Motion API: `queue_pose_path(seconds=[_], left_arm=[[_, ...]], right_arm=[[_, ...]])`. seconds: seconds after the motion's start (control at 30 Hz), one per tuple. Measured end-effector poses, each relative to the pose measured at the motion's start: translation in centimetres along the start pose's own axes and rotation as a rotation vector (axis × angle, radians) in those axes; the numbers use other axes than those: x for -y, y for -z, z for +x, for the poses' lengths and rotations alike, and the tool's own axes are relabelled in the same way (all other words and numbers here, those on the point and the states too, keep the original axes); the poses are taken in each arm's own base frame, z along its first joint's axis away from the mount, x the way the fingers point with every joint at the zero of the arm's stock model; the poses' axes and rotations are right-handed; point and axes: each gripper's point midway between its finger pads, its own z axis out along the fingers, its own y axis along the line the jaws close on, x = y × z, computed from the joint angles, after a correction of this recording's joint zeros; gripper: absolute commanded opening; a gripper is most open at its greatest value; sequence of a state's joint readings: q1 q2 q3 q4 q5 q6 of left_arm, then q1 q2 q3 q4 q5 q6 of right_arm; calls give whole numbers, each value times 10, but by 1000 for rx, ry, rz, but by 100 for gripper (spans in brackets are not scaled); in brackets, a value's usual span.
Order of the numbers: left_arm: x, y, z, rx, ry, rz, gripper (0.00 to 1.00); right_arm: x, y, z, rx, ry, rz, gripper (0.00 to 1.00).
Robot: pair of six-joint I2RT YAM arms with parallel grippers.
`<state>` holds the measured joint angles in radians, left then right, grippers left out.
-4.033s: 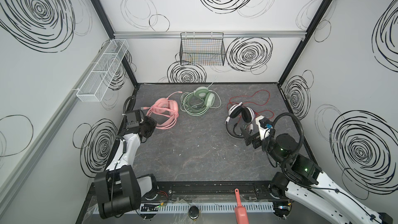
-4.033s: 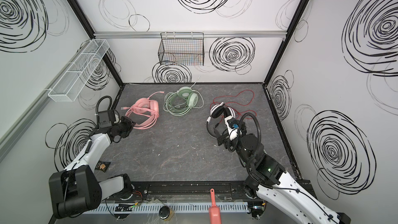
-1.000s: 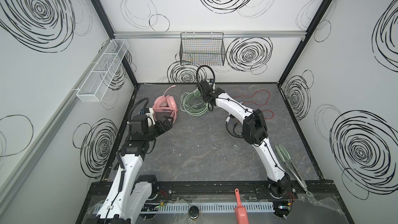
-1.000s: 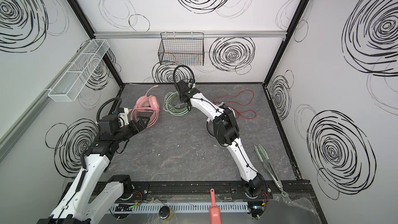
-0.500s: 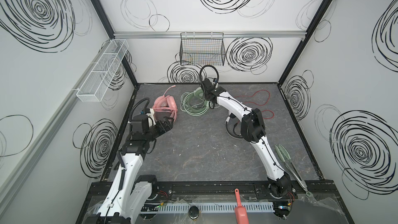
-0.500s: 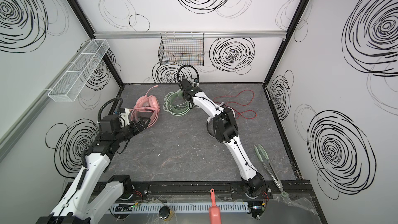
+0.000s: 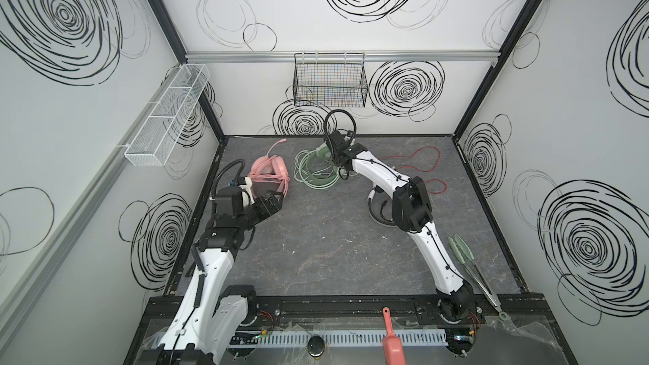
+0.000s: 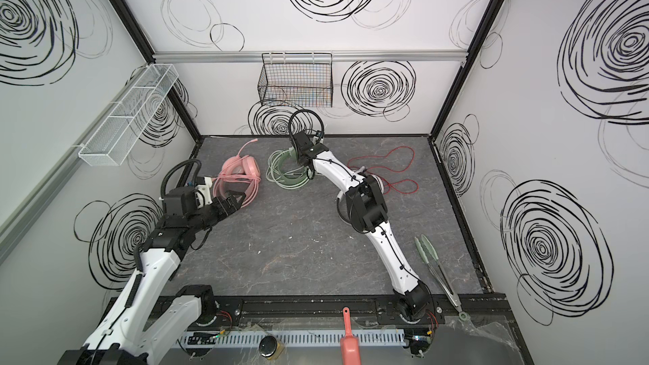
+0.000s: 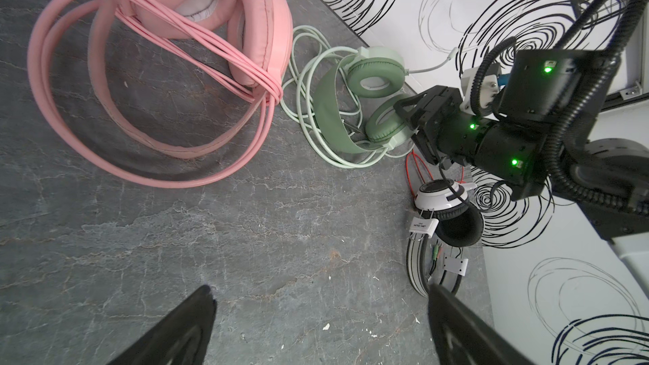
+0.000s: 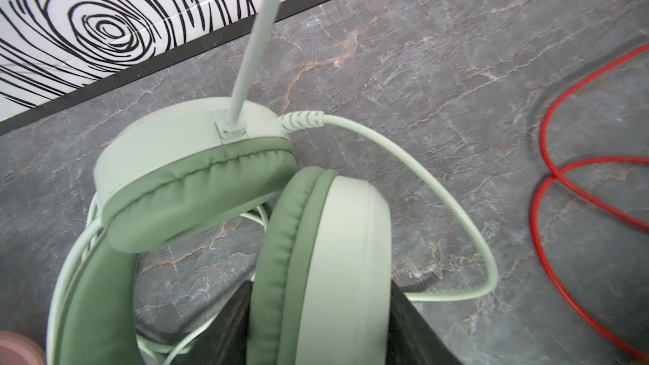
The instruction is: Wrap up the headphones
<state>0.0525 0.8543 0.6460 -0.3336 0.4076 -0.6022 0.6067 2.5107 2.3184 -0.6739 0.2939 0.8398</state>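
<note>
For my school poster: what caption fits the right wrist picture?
Right end effector around an ear cup of the green headphones, red cable nearby.

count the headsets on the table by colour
pink headset: 1
mint-green headset: 1
white-and-black headset: 1
total: 3

In both top views the right arm's elbow (image 7: 411, 205) hides most of the white-and-black headset (image 7: 377, 221). The right hand (image 10: 319, 289) is cut off by the wrist picture's edge, but its fingers show on either side of the mint-green headset's ear cup, closing on it.
</note>
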Motion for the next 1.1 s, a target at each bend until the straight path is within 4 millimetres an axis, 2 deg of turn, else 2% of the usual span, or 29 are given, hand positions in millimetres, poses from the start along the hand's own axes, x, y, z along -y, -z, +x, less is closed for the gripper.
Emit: queue_pose_path(seconds=[0.1, 0.33, 0.47, 0.53, 0.63, 0.77, 0.87, 1.1], left_arm=[[0, 0, 0, -1, 1, 0, 97], [-1, 0, 0, 1, -1, -5, 98], [1, -5, 6, -17, -10, -12, 98], [6, -9, 14, -44, -29, -21, 98], [23, -13, 29, -83, -64, -35, 98], [54, -12, 39, -105, -48, -34, 97], [69, -13, 48, -140, 10, -65, 98], [90, -22, 90, -316, 129, -166, 96]], right_arm=[[3, -3, -1, 0, -4, 4, 34], [9, -3, -5, -8, -20, -3, 27], [21, 10, -3, -23, -9, 25, 26], [30, 26, -1, -27, 1, 36, 26], [52, 66, 1, -15, 10, 44, 26], [85, 129, 9, 26, 4, 18, 25], [98, 163, 19, 61, -13, -33, 22], [105, 209, 58, 142, 40, -75, 22]])
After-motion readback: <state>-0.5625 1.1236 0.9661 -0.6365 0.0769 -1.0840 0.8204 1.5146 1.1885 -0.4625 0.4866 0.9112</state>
